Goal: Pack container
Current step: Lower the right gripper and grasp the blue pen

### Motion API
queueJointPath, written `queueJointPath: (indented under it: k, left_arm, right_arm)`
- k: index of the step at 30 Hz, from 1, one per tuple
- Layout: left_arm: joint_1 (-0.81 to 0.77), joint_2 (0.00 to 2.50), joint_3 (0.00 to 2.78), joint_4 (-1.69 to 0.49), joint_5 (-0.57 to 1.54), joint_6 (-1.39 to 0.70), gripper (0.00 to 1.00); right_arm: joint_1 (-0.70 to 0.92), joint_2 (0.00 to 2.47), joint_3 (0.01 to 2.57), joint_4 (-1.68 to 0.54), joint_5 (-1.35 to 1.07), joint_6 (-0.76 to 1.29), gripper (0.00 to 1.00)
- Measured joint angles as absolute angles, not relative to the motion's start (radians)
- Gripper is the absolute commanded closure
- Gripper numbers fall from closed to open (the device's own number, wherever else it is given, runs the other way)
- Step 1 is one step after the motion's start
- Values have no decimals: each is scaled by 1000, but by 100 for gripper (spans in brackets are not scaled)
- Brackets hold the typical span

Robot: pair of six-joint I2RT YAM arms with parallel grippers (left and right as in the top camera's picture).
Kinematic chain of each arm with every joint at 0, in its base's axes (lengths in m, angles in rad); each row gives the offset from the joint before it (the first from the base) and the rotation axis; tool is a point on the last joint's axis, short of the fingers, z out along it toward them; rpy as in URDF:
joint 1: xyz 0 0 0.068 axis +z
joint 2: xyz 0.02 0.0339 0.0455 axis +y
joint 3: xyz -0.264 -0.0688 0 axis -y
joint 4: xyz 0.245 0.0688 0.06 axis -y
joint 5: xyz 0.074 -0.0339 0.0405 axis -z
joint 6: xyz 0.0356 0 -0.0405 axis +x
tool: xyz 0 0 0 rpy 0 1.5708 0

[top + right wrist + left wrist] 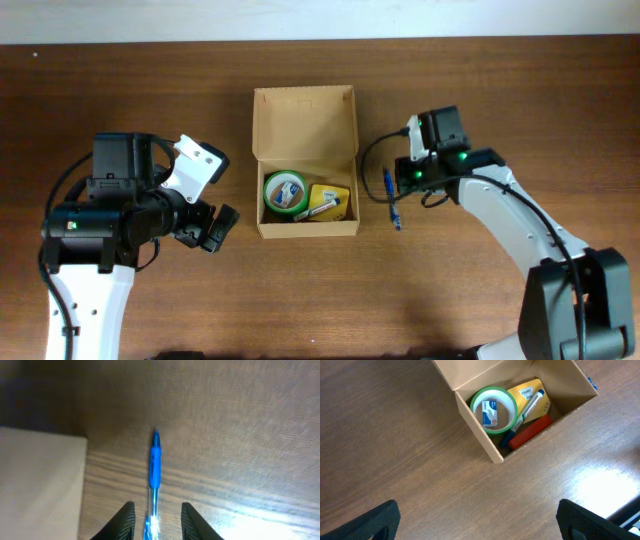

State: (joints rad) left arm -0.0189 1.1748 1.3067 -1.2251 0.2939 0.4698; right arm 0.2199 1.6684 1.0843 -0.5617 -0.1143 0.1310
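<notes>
Just right of the box (305, 125), which sits open at mid-table, my right pincer (156, 522) hangs with its 2 fingers spread either side of the blue pen (155, 465), gripping nothing yet, still too high for closing to catch it

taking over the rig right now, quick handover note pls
Left gripper: open, empty, above the table left of the container.
Right gripper: open, fingers either side of the blue pen, which lies on the table right of the container; not gripped yet.
Done: green tape roll, yellow box, marker and red item are in the container; lid open.
Left: grip the pen, drop it in, probably close the lid.
</notes>
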Motion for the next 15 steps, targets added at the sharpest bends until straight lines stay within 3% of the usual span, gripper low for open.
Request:
queueJointPath:
  k: [15]
  left_arm:
    - [-19, 1175, 1307, -1225, 294, 470, 1]
  right_arm:
    - [242, 1675, 941, -426, -115, 126, 69]
